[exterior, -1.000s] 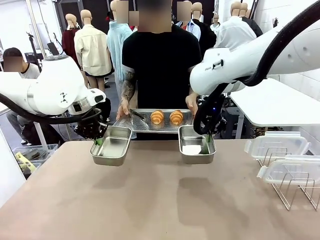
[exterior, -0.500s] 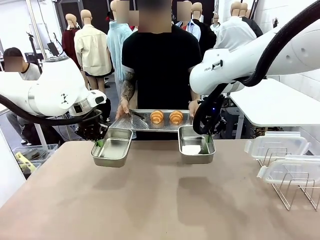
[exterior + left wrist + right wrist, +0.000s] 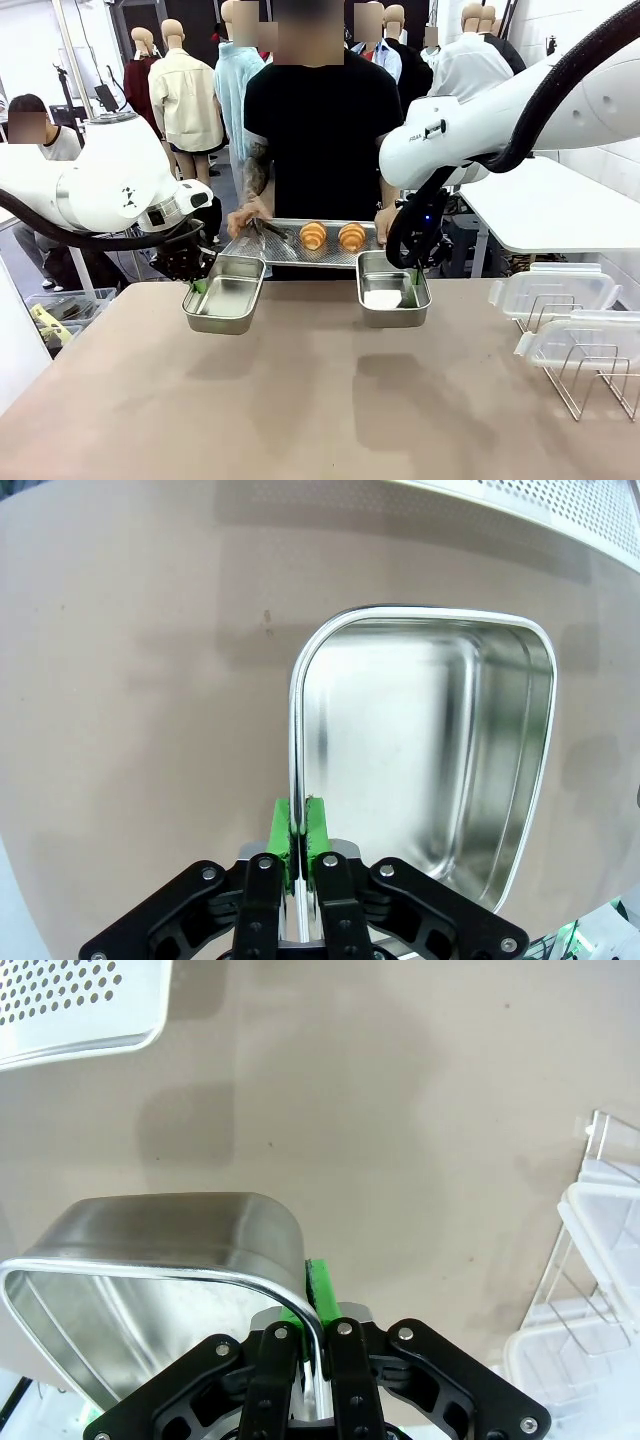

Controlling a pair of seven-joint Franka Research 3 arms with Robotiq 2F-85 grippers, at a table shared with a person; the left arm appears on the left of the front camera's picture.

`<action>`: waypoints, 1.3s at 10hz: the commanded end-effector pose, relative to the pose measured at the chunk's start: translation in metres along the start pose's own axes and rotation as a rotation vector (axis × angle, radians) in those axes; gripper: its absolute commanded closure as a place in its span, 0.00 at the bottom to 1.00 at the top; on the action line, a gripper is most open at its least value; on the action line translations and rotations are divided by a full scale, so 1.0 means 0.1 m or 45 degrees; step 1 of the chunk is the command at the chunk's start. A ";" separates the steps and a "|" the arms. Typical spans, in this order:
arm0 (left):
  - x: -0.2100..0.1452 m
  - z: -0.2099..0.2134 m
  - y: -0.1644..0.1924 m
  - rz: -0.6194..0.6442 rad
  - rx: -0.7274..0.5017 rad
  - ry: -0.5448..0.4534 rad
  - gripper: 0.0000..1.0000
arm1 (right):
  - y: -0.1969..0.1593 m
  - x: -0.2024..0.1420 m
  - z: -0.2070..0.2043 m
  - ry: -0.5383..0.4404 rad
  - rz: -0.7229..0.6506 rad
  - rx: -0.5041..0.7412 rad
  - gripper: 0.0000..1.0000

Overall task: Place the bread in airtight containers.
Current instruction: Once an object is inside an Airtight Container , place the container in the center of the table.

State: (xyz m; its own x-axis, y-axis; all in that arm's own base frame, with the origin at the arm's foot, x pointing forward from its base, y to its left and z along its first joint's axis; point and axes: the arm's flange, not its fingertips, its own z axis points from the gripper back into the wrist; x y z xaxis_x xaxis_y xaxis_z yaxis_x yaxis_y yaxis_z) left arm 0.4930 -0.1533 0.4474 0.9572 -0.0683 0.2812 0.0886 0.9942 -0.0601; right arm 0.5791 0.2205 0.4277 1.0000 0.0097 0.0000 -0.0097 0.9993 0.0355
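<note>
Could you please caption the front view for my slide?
The left end effector and right end effector each grip a steel tin while a person holds a tray of two croissants.

A robotics lab: two white robot arms (image 3: 100, 190) reach over a brown table (image 3: 300, 400) beside a white workbench (image 3: 560, 205)

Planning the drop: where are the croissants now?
Front view: both croissants lie side by side on the perforated tray the person holds at the far side, behind and between the left tin and right tin.
</note>
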 end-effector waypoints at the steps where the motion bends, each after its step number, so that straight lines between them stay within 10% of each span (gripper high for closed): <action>1: 0.03 0.04 0.01 -0.013 0.018 -0.011 1.00 | -0.01 -0.03 0.02 -0.009 -0.003 -0.003 1.00; 13: 0.03 0.04 0.01 -0.013 0.018 -0.011 1.00 | -0.01 -0.03 0.02 -0.009 -0.003 -0.003 1.00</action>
State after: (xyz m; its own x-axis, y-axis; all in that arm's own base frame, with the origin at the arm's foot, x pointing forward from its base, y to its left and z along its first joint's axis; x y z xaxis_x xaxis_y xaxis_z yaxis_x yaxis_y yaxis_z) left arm 0.4930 -0.1533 0.4474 0.9572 -0.0683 0.2812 0.0886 0.9942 -0.0601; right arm 0.5791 0.2205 0.4277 1.0000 0.0097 0.0000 -0.0097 0.9993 0.0355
